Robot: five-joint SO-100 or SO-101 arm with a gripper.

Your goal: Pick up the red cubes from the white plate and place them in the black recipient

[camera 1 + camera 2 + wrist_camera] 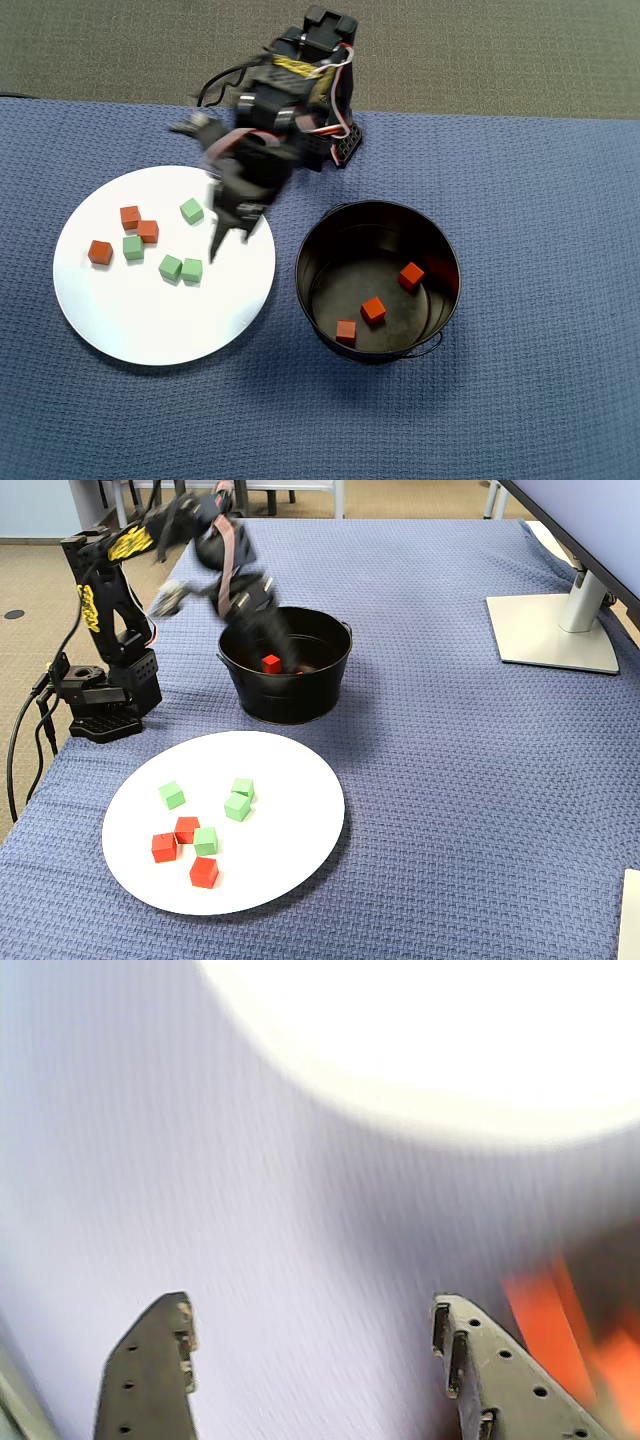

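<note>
Three red cubes (130,216) (148,231) (100,252) lie on the left half of the white plate (120,320); they also show in the fixed view (186,829). Three more red cubes (373,310) lie in the black bucket (310,290), which stands right of the plate; the fixed view shows one (271,663) inside the bucket (300,705). My gripper (228,245) hangs over the plate's right part, motion-blurred. In the wrist view the gripper (310,1325) is open and empty above blue cloth, with the plate (430,1040) at the top.
Several light green cubes (192,210) (170,267) lie among the red ones on the plate. The arm's base (105,695) stands behind the plate. A monitor stand (555,620) sits at the far right of the blue cloth.
</note>
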